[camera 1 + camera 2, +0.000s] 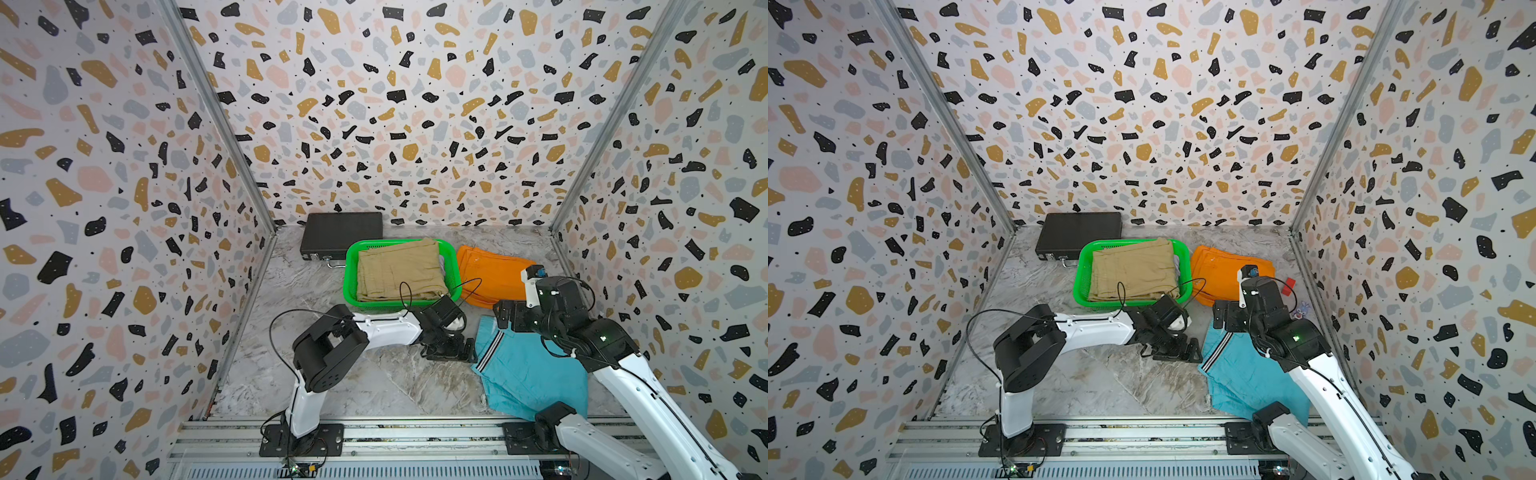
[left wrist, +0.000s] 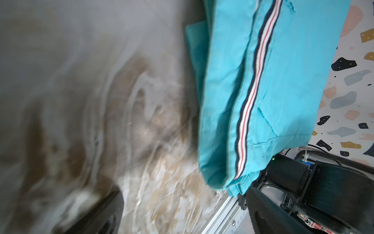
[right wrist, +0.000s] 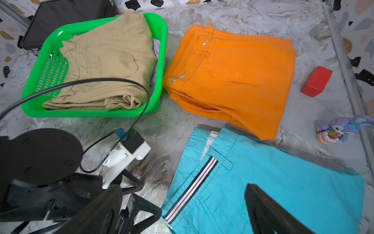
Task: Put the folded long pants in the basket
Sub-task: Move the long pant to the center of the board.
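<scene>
Tan pants [image 3: 109, 56] in the basket [image 3: 159, 26] hide all but a pale sliver [image 3: 155, 48] beneath; left pincer [image 1: 453, 353], right pincer [image 3: 182, 187] gape wide.

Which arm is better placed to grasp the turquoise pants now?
Probably left: the left gripper, open, lies low at the pants' striped edge. The right gripper, also open, hovers higher over their far corner.

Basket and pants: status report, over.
Left jaws and right jaws open, empty. Tan pants in basket; orange pants and turquoise pants on the table. Left-arm cable loops over basket's near rim.
</scene>
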Robot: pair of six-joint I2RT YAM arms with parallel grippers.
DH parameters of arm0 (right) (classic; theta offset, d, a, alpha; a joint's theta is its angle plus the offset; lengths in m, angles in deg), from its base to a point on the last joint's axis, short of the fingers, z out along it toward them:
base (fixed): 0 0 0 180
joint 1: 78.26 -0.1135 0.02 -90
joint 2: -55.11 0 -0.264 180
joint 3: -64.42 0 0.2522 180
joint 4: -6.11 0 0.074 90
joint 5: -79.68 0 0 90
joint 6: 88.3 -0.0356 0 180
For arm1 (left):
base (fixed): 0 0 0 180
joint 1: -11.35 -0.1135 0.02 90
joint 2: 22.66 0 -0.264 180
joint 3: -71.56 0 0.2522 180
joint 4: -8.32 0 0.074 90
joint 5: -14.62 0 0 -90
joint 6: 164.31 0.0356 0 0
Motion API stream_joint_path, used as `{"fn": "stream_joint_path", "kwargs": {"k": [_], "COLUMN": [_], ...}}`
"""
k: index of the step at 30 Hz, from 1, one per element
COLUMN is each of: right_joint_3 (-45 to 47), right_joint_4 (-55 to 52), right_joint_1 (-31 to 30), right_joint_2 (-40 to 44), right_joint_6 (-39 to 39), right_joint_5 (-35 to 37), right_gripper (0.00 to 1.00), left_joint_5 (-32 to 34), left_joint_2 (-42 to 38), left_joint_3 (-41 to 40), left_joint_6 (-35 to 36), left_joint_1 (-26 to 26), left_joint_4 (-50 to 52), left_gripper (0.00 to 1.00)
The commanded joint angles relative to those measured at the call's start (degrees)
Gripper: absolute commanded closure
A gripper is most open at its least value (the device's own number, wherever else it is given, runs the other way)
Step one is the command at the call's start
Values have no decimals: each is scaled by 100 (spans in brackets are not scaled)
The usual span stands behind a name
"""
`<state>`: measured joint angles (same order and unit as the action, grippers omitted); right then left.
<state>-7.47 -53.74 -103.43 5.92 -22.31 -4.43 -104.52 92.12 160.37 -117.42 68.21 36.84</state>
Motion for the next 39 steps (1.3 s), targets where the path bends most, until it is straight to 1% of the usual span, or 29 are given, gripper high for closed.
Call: {"fn": "stream_joint_path", "kwargs": {"k": [1, 7, 10, 12, 13, 15, 17, 18, 19, 22, 24, 30, 32, 34, 37, 39], "right_joint_3": [-199, -310, -327, -311, -310, -299, -281, -262, -254, -238, -235, -137, -100, -68, 44, 153], "right_joint_4": [-138, -134, -131, -135, -129, -130, -135, -136, -124, -130, -128, -107, -82, -30, 85, 160], "right_joint_1": [21, 21, 26, 25, 26, 24, 25, 24, 28, 29, 32, 30, 31, 34, 41, 38], "right_joint_2": [167, 342, 374, 373, 372, 381, 407, 415, 427, 445, 444, 297, 169, 42, -130, -277], "right_joint_6": [-7, 70, 80, 72, 63, 54, 47, 46, 46, 52, 54, 24, -6, -49, -124, -203], "right_joint_5": [170, 294, 321, 305, 290, 269, 281, 302, 322, 334, 320, 114, -51, -233, -546, -802], "right_gripper": [0, 0, 0, 0, 0, 0, 0, 0, 0, 0, 0, 0, 0, 0, 0, 0], "left_joint_5": [-117, -342, -459, -521, -552, -576, -630, -637, -605, -421, -306, -92, 50, 354, 995, 1262], "left_joint_2": [590, 1401, 1759, 1926, 1968, 2012, 2044, 2031, 1983, 1675, 1317, -316, -910, -1435, -2197, -2583], "left_joint_3": [499, 1315, 1799, 2057, 2070, 2041, 2035, 2015, 1983, 1726, 1335, -509, -1066, -1444, -1853, -2036], "left_joint_6": [-65, -293, -175, -105, -117, -161, -180, -177, -156, -60, 28, 342, 645, 1005, 1403, 1583], "left_joint_1": [164, 293, 442, 490, 486, 469, 462, 465, 453, 409, 342, -129, -281, -385, -526, -692], "left_joint_4": [166, 344, 617, 790, 807, 800, 783, 780, 782, 782, 783, 851, 1192, 1757, 2460, 2722], "left_gripper": [3, 8, 14, 23, 31, 52, 84, 95, 100, 100, 100, 100, 100, 100, 100, 100]}}
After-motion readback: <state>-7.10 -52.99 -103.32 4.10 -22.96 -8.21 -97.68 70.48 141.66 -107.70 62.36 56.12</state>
